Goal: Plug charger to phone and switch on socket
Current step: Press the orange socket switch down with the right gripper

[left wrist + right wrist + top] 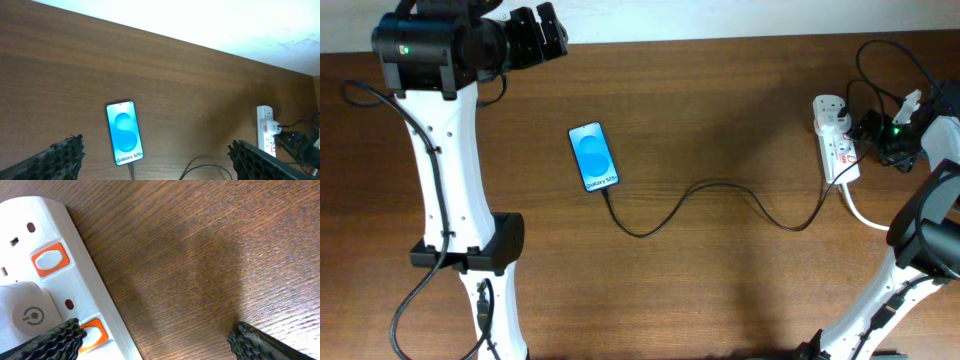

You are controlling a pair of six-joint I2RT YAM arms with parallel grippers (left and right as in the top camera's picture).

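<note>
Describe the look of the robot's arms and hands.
The left arm and right arm have white links and black joints, with black cables alongside. The left hand and right hand are black, their fingers ridged; a green light glows near each.

Table [720, 290]: brown wood-grain top. Lying on it: phone [593, 156], screen up; charger [710, 183], a thin black cable apparently joining phone and socket [835, 140]; thick white cord [861, 213].

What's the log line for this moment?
phone: charger at its bottom end | socket: right gripper open beside it, finger over orange switch | left gripper: open, clear of phone | switch state: unclear
</note>
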